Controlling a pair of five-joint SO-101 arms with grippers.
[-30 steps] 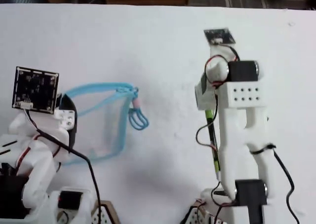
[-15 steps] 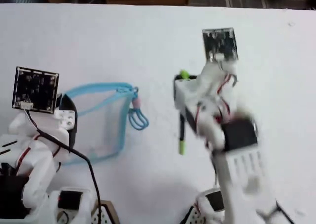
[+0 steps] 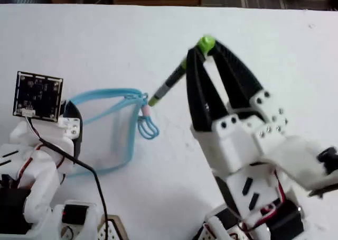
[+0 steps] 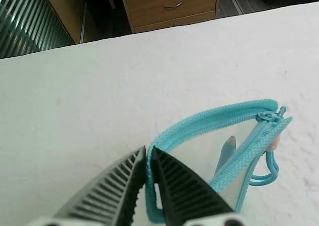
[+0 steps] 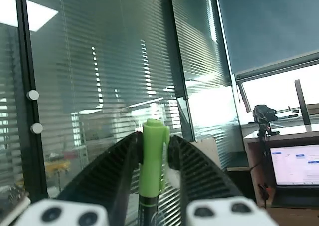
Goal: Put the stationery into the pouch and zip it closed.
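Clamping pouch [image 3: 107, 128] rim in left gripper [image 4: 148, 151] | pinching green pen [image 3: 170, 83] in raised right gripper [image 3: 205, 45], tip near pouch corner

Nothing legible anywhere. Faint markings on the camera board [image 3: 38, 94] in the high view, too small to read. Rows of print on the monitor screen [image 5: 296, 165] in the room behind, right wrist view, also too small to make out.
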